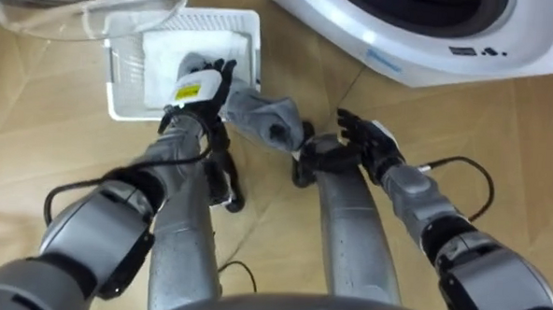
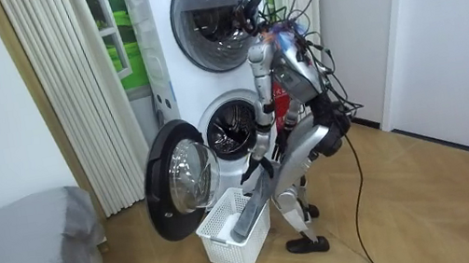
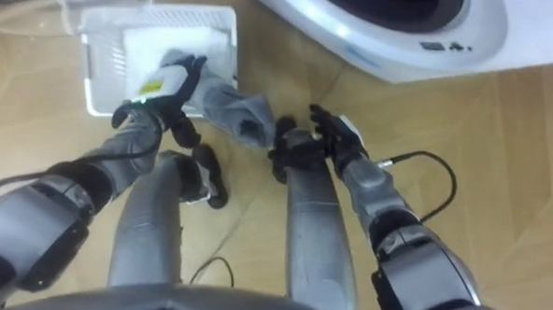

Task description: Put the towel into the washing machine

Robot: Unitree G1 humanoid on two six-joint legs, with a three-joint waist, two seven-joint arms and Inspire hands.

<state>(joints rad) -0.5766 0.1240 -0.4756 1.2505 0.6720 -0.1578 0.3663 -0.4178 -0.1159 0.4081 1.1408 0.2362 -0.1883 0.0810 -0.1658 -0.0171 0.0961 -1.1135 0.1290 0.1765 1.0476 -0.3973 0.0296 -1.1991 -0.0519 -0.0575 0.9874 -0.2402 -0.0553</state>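
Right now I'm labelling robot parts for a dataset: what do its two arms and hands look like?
Both arms are rounded silver-grey metal segments with dark joints, and a thin black cable loops loosely beside each forearm. The left hand has black fingers and a white back bearing a yellow label. The right hand also has black fingers and a white back.

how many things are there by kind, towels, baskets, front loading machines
grey towel: 1
white basket: 1
front-loading machines: 2, stacked; lower machine with its door open, upper machine with its door shut
total: 4
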